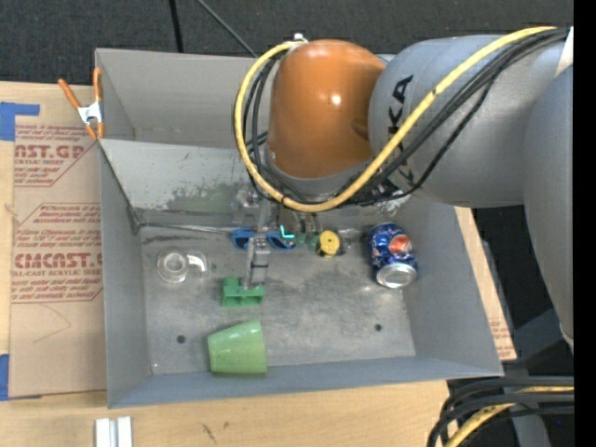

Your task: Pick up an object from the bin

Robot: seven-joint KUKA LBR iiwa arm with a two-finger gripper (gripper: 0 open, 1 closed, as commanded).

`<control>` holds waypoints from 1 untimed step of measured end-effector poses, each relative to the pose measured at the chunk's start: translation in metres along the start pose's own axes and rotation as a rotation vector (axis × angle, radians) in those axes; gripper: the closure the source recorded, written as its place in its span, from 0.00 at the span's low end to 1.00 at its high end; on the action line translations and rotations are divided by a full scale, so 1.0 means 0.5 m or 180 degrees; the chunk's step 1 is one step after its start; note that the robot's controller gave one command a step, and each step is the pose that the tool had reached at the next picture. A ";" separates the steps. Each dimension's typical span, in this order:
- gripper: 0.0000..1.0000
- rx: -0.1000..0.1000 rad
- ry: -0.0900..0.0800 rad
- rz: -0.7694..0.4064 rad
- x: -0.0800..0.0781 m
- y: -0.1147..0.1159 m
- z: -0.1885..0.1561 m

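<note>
My gripper [255, 276] hangs under the orange wrist cover, near the middle of the bin. Its tip is low, right at the top edge of a small green block [242, 294] that lies flat on the bin floor; I cannot tell whether it touches the block. A small blue thing [245, 240] sits just left of the gripper's body, partly hidden by it. A small yellow round thing [328, 243] lies just to its right.
A blue and red drink can [393, 255] lies on its side at the right. A clear plastic cup [177, 265] sits at the left. A green cup [237, 348] lies tipped over near the front wall. The arm and cover hide the bin's back middle.
</note>
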State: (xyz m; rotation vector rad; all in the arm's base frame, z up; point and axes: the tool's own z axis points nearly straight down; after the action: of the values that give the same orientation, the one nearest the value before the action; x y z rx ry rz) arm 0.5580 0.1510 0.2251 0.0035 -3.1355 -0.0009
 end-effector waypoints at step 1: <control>0.00 -0.0019 -0.0078 -0.0117 0.029 -0.024 0.255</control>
State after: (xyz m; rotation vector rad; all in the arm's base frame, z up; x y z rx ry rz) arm 0.5426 0.1390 0.0975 0.0614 -3.1594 -0.0104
